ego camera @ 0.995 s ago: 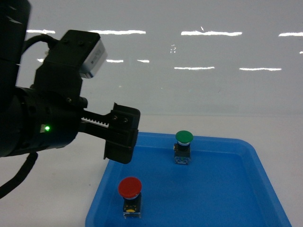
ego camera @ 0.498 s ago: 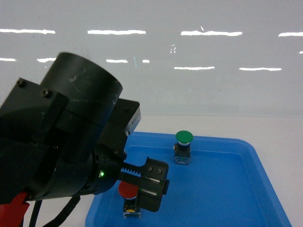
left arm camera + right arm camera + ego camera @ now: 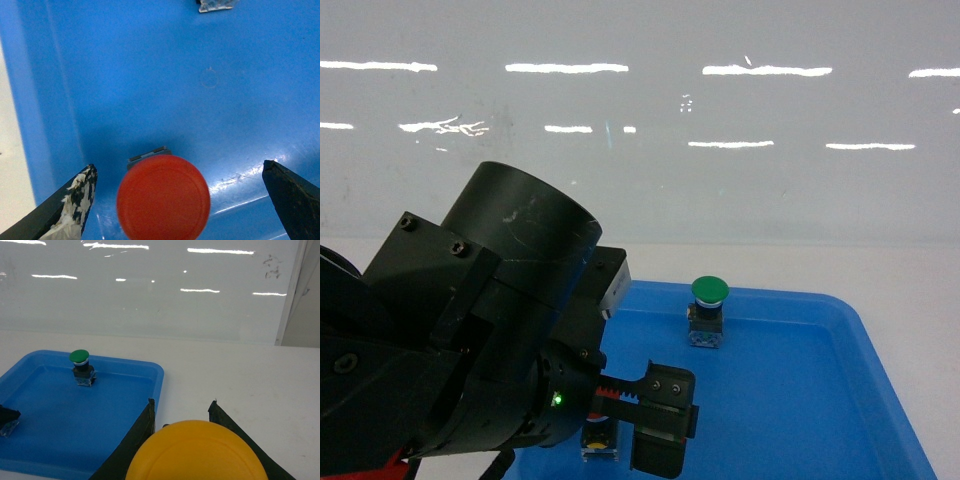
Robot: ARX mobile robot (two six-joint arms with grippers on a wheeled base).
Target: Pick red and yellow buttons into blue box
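- While the left gripper (image 3: pixel 180 200) fills the lower part of the left wrist view, its two dark fingers stand spread wide, one at the lower left with a chipped, white-flecked pad (image 3: pixel 75 200) and one at the lower right, with the red button (image 3: pixel 163 197) between them and touching neither.
- The red button's round matte cap is cut off by the bottom edge of that view; only a sliver of its grey base shows behind the cap.
- In the head view the bulky black left arm (image 3: pixel 480 350) covers the lower left of the frame and hides the red cap; only part of the button's base peeks out beside the toothed gripper rail.
- The right gripper (image 3: pixel 182 435) sits at the bottom centre of the right wrist view, its two black fingers pressed against the smooth domed cap of the yellow button (image 3: pixel 197 452), whose base is out of sight.
- The shallow blue tray (image 3: pixel 840 400), glossy plastic with rounded corners, sits on a pale table (image 3: pixel 240 385).
- The green button (image 3: pixel 709 311) stands upright on the tray's far side, well apart from both grippers.
- The blue box appears in no view.
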